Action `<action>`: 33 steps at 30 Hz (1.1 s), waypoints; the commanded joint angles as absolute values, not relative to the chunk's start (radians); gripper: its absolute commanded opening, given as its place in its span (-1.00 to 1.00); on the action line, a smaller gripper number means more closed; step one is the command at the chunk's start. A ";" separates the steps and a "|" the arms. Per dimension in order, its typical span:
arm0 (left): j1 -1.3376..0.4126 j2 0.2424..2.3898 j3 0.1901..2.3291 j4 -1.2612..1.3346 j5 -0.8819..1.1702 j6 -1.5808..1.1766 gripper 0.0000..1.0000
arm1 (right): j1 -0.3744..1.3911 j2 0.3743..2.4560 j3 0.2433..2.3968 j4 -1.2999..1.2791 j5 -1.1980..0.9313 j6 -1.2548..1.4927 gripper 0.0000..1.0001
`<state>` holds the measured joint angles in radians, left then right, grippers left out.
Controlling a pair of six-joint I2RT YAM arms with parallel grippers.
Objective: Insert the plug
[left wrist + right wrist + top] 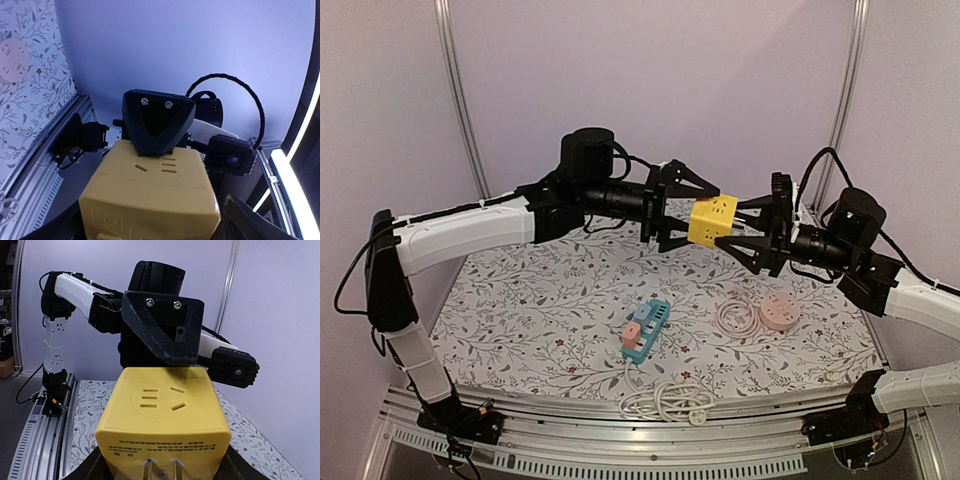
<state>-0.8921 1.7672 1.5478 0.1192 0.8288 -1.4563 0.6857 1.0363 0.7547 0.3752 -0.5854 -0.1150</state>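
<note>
**A:** While I log this one, where's the plug?

**B:** The yellow cube plug (pixel 712 220) is up in the air over the back of the floral cloth (pixel 540 300). It sits between the two arms, well above everything on the table.

**A:** Looks?

**B:** Bright yellow plastic with rounded corners and socket slots on several faces. In the right wrist view, one face has a round ring with three parallel slots and two angled ones. Flat metal prongs (pixel 161 471) stick out of the face nearest that camera and are cut off by the frame bottom.

**A:** Claws?

**B:** The left gripper (pixel 707 218) comes in from the left and the right gripper (pixel 738 226) from the right. The right one has its fingers set to the cube's width and pressed on it, so only that one clasps it; the left one is open wider. Each wrist view shows the other arm's black triangular finger lying on the cube's far side.

**A:** Any writing?

**B:** There's a line of tiny black print (pixel 162 446) above the prongs, too small to read. The left wrist view shows an embossed box mark low on the cube, also unreadable. No brand is legible.

**A:** View differences?

**B:** Only the top view gives the table layout:
- A teal power strip (pixel 647 328) with pink and blue blocks on it sits mid-cloth.
- A pink round socket (pixel 779 312) lies to its right, with a coiled white cord (pixel 732 312) just beside it.
- A second white cord bundle (pixel 667 403) lies at the near edge.

The left wrist view catches that pink socket in its upper-left corner. The prongs show only in the right wrist view and the top view.
</note>
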 commanded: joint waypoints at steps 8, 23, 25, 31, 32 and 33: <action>-0.913 1.733 1.519 0.188 0.867 -1.474 0.57 | 0.690 1.046 0.784 0.408 -0.623 -0.124 -0.32; -0.902 1.719 1.522 0.130 0.840 -1.423 -1.00 | 0.690 1.014 0.781 0.258 -0.487 -0.076 0.96; -0.892 1.706 1.521 0.049 0.813 -1.375 -1.00 | 0.690 0.978 0.765 0.190 -0.359 -0.056 0.98; -0.867 1.700 1.563 -0.279 0.720 -1.169 -1.00 | 0.689 0.905 0.759 -0.138 0.072 0.114 0.98; -0.865 1.709 1.576 -0.315 0.705 -1.147 -1.00 | 0.690 0.905 0.768 -0.196 0.142 0.143 0.97; -0.865 1.713 1.592 -0.347 0.690 -1.127 -1.00 | 0.687 0.908 0.780 -0.262 0.207 0.195 0.98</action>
